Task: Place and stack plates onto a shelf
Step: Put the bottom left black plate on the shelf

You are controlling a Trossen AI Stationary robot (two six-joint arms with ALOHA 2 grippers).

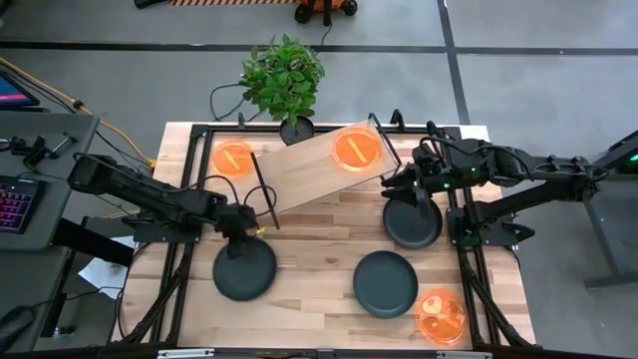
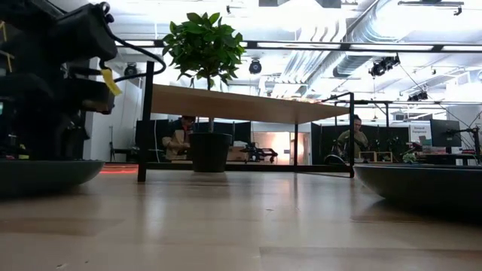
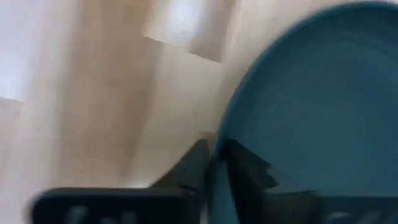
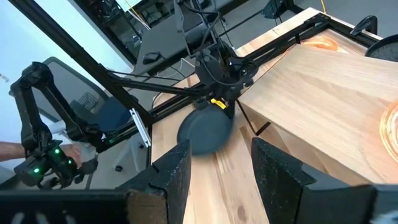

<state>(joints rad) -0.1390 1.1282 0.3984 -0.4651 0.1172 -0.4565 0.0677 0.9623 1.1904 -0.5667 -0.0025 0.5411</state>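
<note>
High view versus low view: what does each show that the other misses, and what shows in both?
Only the high view shows the three orange plates: one on the shelf, one on the table beside it, one at the table's near right corner. It also shows the middle dark plate.

Only the low view shows the shelf's underside and people in the room behind.

Both show the shelf, the potted plant and the left hand at a dark plate.

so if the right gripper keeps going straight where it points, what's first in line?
Probably bare tabletop just past the open right gripper, then the dark plate held at its rim by the left gripper. The shelf lies beside that line. Depth unclear.
</note>
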